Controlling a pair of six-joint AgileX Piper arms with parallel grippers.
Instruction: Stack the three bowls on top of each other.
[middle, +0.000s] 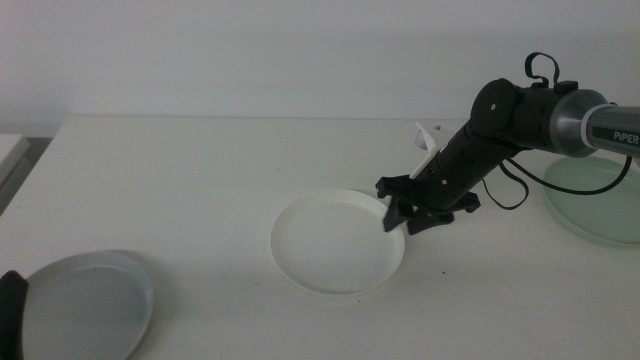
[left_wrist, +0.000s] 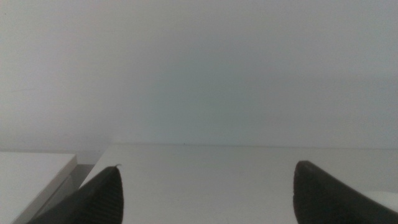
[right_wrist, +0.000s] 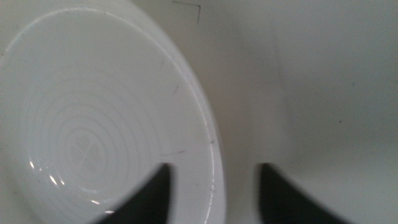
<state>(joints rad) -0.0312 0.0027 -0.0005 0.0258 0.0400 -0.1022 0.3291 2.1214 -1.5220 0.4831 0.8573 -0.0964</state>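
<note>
Bowls, 3 of them, lie spread across my white table (middle: 200, 180): the white bowl (middle: 335, 242) sits near the middle, the grey-blue bowl (middle: 85, 305) lies well apart at the near left corner, and the mint green bowl (middle: 595, 200) rests at the far right, partly behind my right arm. My right tool (middle: 400, 213) reaches in from the right and sits at the white bowl's right rim, its 2 dark jaws spread apart with 1 over the rim and 1 outside it above bare table; in the right wrist view the rim runs between them and I cannot tell whether either jaw touches it. My left tool (middle: 10, 315) waits at the bottom left corner, just beside the grey-blue bowl, its jaws wide apart and empty in the left wrist view. The table is plain, matt and pale, with a few faint marks near the white bowl. A bare, light grey wall (middle: 250, 50) rises behind it, and a white ledge (middle: 10, 150) stands past the table's left edge.
</note>
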